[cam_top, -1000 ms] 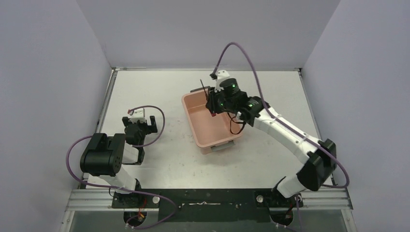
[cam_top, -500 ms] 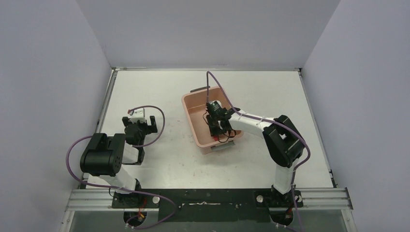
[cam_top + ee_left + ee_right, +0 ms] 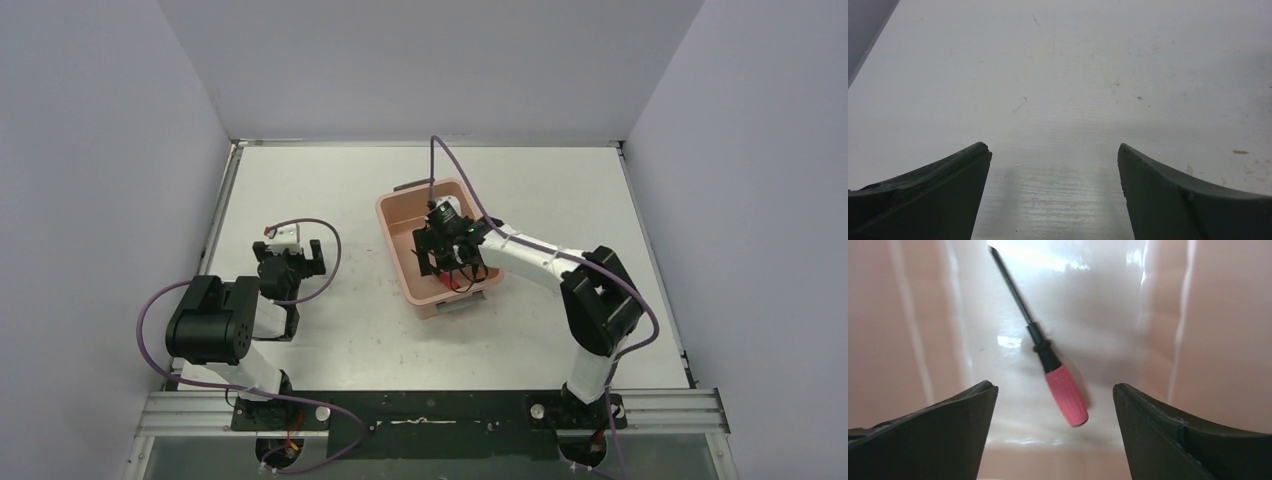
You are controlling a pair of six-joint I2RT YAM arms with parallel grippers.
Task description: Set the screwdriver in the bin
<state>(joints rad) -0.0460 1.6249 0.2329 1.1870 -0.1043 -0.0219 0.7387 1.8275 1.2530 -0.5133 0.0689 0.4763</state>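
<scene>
The screwdriver (image 3: 1065, 399), with a thin black shaft and a short red handle, lies loose on the floor of the salmon-pink bin (image 3: 1218, 335). In the right wrist view it lies at a slant, tip pointing away and to the left. My right gripper (image 3: 1054, 386) hangs open just above the handle, neither finger touching it. From above, the right gripper (image 3: 441, 262) is down inside the bin (image 3: 398, 218), and a bit of the screwdriver's red handle (image 3: 449, 284) shows beneath it. My left gripper (image 3: 290, 256) stands open over bare table (image 3: 1058, 90), holding nothing.
The bin sits mid-table, slightly right of centre, with a grey handle (image 3: 408, 186) at its far end. Grey walls close off the table on the left, back and right. The right arm's purple cable (image 3: 432, 165) loops above the bin.
My right arm swung down from the bin's far edge into the bin. Its jaws, shut on the screwdriver before, have opened, and the screwdriver now lies on the bin floor. The left arm stayed still.
</scene>
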